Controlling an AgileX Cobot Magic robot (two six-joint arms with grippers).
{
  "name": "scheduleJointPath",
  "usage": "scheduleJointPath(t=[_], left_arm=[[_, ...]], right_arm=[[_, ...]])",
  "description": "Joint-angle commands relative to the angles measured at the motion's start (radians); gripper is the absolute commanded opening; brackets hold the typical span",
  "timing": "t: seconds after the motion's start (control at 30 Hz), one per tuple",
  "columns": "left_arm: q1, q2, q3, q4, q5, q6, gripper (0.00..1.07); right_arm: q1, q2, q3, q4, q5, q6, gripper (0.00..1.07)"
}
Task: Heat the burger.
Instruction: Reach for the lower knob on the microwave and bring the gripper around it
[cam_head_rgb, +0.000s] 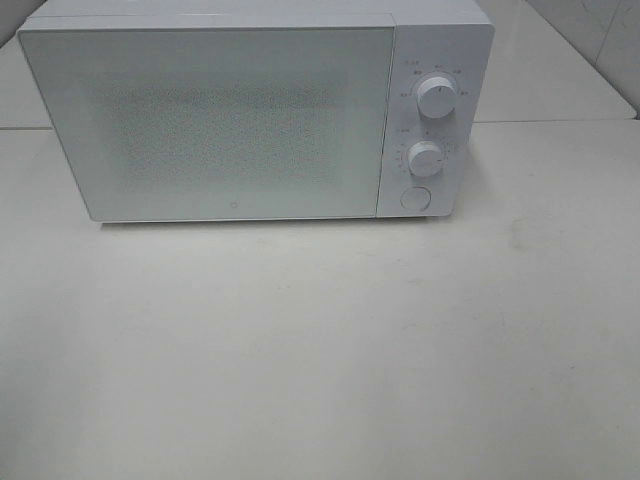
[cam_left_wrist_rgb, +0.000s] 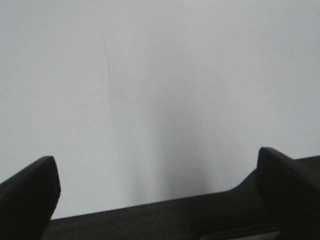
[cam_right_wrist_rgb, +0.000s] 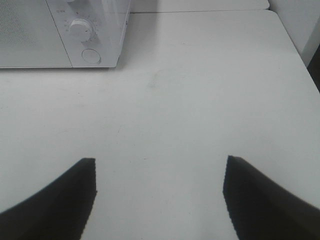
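The burger is out of view in every frame. A white microwave (cam_head_rgb: 250, 105) stands at the back of the white table (cam_head_rgb: 320, 350) with its door (cam_head_rgb: 205, 120) shut; two dials (cam_head_rgb: 436, 95) and a round button (cam_head_rgb: 414, 197) sit on its right panel. My left gripper (cam_left_wrist_rgb: 160, 192) is open over bare table, nothing between its dark fingers (cam_left_wrist_rgb: 27, 192). My right gripper (cam_right_wrist_rgb: 160, 192) is open too, with the microwave (cam_right_wrist_rgb: 65, 30) ahead of it and its fingertips (cam_right_wrist_rgb: 70, 195) over the table. Neither arm shows in the high view.
The table's dark front edge (cam_left_wrist_rgb: 150, 220) runs just below the left gripper. A seam between table panels (cam_head_rgb: 560, 120) lies to the right of the microwave. The table's right edge (cam_right_wrist_rgb: 295, 45) shows in the right wrist view.
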Motion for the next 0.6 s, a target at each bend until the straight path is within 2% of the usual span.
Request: scheduleJointPath(t=[0.03, 0.17, 0.47, 0.6], left_arm=[[0.001, -0.115, 0.034, 0.0, -0.019, -0.004, 1.0], [0.001, -0.25, 0.033, -0.002, -0.019, -0.003, 1.0], [0.001, -0.435, 0.034, -0.018, -0.019, -0.005, 1.0], [0.001, -0.438, 0.034, -0.034, -0.019, -0.005, 1.0]], right_arm=[[-0.007, -0.029, 0.003, -0.002, -0.011, 0.0, 0.71], [-0.007, -0.029, 0.003, -0.002, -0.011, 0.0, 0.71], [-0.007, -0.029, 0.003, -0.002, -0.011, 0.0, 0.71], [-0.007, -0.029, 0.003, -0.002, -0.011, 0.0, 0.71]])
